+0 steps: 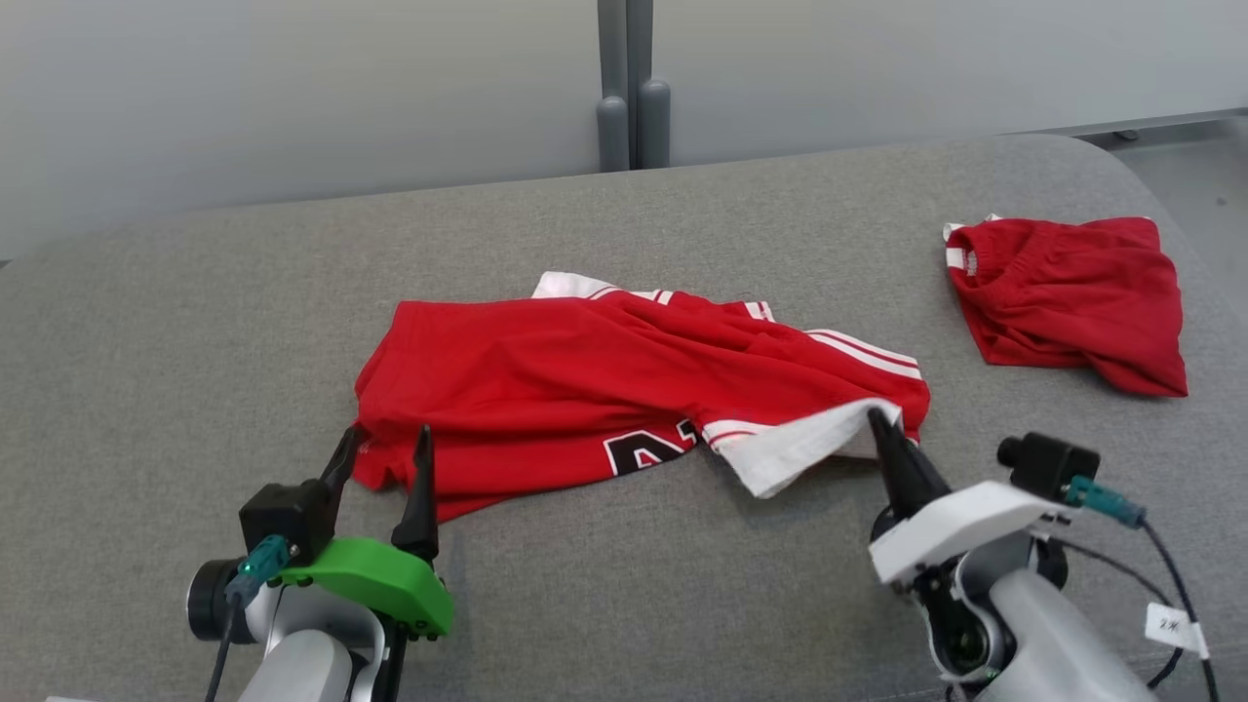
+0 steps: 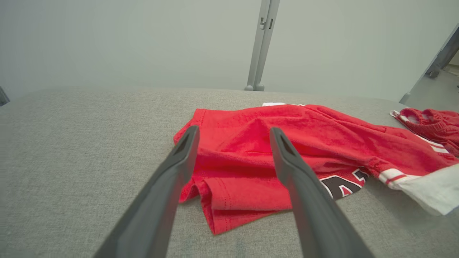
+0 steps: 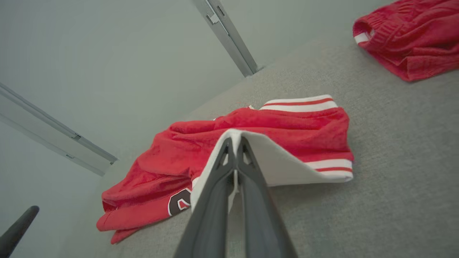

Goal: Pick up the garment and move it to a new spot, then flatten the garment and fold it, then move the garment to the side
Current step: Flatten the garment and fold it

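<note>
The garment (image 1: 585, 380) is a red jersey with white striped trim and a dark number, lying crumpled across the middle of the grey cushion. My right gripper (image 1: 882, 424) is shut on the garment's white sleeve cuff (image 3: 272, 161), which is pinched between its fingers (image 3: 235, 150) and lifted slightly. At the garment's lower left corner (image 2: 229, 211) my left gripper (image 1: 385, 444) stands open, its fingers (image 2: 186, 150) straddling the red hem (image 2: 233, 168) without closing on it.
A second red garment (image 1: 1068, 297) with an elastic band lies bunched at the far right of the grey cushion (image 1: 195, 341). Behind the cushion stand a pale wall and a grey post (image 1: 629, 88). The cushion's right edge curves off near the second garment.
</note>
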Robot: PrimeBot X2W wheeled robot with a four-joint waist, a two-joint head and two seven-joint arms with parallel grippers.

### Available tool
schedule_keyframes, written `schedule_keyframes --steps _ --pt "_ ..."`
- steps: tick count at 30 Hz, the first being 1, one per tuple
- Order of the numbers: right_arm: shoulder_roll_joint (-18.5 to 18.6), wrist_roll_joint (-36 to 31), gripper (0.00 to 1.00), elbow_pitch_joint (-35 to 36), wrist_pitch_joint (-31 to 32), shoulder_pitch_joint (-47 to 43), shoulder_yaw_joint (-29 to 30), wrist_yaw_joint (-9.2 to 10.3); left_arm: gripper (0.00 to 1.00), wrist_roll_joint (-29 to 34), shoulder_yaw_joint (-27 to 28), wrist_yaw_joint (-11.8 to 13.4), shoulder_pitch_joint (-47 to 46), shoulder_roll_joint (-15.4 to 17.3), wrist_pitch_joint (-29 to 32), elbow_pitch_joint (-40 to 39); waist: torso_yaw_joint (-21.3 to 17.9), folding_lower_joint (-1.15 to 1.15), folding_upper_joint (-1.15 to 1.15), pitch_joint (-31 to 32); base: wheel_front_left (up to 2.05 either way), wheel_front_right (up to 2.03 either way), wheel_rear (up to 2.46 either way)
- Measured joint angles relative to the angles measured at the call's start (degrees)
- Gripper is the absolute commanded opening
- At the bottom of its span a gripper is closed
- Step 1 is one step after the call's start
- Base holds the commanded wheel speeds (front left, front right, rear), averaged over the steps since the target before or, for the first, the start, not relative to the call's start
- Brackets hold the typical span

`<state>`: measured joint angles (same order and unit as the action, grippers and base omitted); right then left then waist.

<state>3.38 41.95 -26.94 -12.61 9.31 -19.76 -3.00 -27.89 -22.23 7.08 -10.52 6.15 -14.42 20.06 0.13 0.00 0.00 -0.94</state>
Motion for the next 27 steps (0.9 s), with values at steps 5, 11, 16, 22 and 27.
schedule_keyframes --steps 5,11,16,22,27 --pt "3.5 0.0 0.0 4.3 -0.5 2.9 3.3 0.01 1.0 0.0 2.4 0.0 2.1 -0.2 0.0 -0.3 -1.3 0.0 0.0 0.8 0.0 0.0 0.0" --pt "6.4 0.0 0.0 6.6 -0.5 3.0 5.9 0.66 1.0 -0.2 3.3 0.0 3.0 -1.1 0.0 -1.3 -2.8 0.0 0.0 1.0 0.0 0.0 0.0" --pt "7.9 0.8 0.0 8.5 -0.6 2.5 8.8 1.58 1.0 -0.1 1.8 0.0 3.6 -1.4 0.0 -1.5 -3.7 0.0 0.0 0.6 0.0 0.0 0.0" --pt "8.6 1.1 0.0 11.2 -0.6 2.3 9.4 1.54 1.0 0.0 -2.3 -0.6 4.4 -1.5 1.5 0.1 -4.9 0.0 0.0 0.1 0.0 0.0 0.0" --pt "9.2 1.5 0.0 12.6 -0.5 2.2 9.4 1.53 1.0 0.6 -4.9 -1.3 4.7 -1.6 3.8 2.4 -5.1 0.0 0.0 -0.2 0.0 0.0 0.0"
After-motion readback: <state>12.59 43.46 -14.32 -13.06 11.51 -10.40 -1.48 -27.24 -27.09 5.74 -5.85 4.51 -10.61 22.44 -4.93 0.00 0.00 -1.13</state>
